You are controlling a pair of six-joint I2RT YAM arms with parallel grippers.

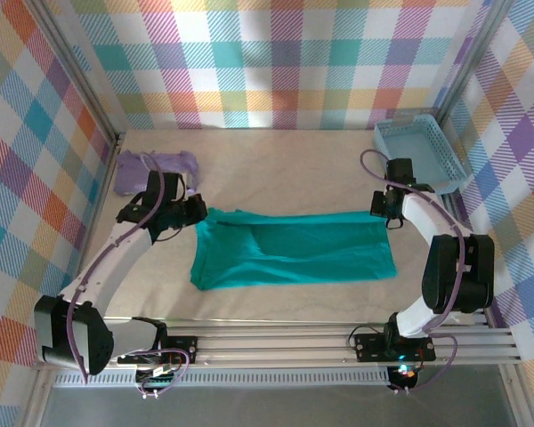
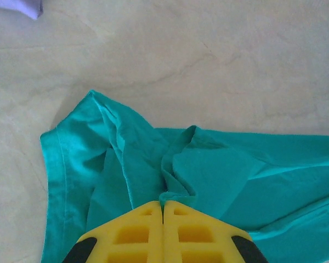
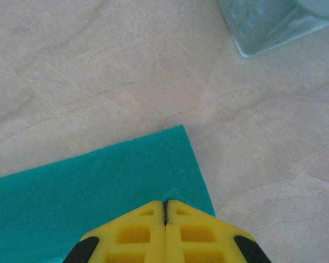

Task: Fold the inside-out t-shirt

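Two closed grippers held the inside-out t-shirt (image 1: 294, 253), spread flat at the middle of the table (image 1: 276, 169) with its long axis left to right: the left gripper (image 1: 194, 210) pinched its far-left corner, the right gripper (image 1: 376, 206) its far-right corner.

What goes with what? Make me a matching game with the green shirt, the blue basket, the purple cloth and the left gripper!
Things:
1. t-shirt
2. basket
3. purple garment
4. left gripper

Places or states:
A. far right corner
B. shut, pinching bunched teal cloth
C. far left corner
D. spread out in the middle

Pairs: 1-D, 2-A, 3-C, 4-B
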